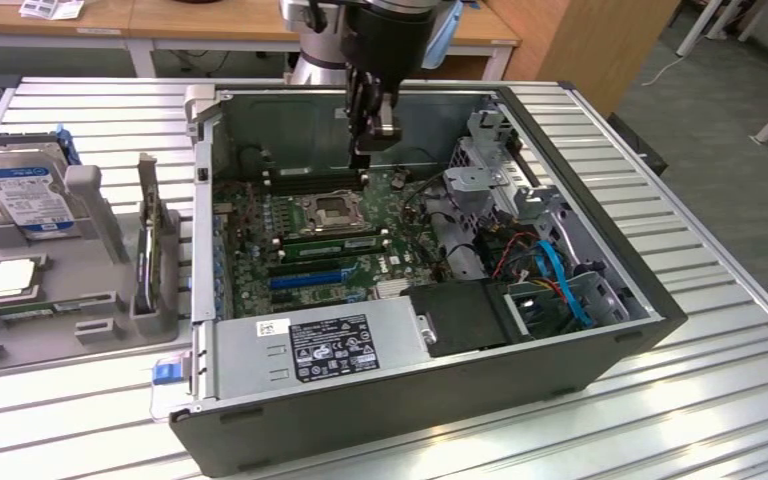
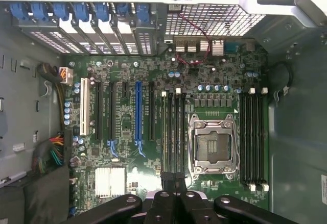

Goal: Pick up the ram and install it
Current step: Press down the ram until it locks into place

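Closed, empty claw (image 1: 373, 138) hovering above the motherboard (image 1: 307, 235) inside the open computer case (image 1: 598, 265), at twelve o'clock of the CPU socket (image 1: 332, 209).

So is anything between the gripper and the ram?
Yes: the gripper hangs inside the open computer case, over the motherboard, and the ram lies in the grey tray outside, on the exterior view's left. The case's side wall stands between them.
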{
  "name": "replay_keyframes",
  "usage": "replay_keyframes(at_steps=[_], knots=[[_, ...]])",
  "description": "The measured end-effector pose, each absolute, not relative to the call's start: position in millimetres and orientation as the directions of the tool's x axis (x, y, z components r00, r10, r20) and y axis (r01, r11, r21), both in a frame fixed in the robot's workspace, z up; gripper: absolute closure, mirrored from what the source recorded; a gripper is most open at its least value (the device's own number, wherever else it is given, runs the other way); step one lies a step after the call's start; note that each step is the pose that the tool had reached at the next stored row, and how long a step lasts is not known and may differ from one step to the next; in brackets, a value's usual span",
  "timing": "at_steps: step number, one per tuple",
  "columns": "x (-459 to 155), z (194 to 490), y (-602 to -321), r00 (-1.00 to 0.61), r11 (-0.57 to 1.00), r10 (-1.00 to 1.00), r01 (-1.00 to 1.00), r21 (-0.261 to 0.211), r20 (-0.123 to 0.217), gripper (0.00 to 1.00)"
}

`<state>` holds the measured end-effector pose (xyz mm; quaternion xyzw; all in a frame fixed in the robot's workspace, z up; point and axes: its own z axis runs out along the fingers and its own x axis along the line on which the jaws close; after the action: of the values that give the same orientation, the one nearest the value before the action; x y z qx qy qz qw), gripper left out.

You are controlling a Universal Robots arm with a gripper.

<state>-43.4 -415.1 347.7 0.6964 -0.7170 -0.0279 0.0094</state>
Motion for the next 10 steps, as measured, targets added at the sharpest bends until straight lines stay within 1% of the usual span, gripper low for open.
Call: replay_keyframes(at_steps=[10], knots=[[-43.4,347.2,-415.1,-0.091,0.089,-0.996,-0.995,0.053,-0.026,0.90]])
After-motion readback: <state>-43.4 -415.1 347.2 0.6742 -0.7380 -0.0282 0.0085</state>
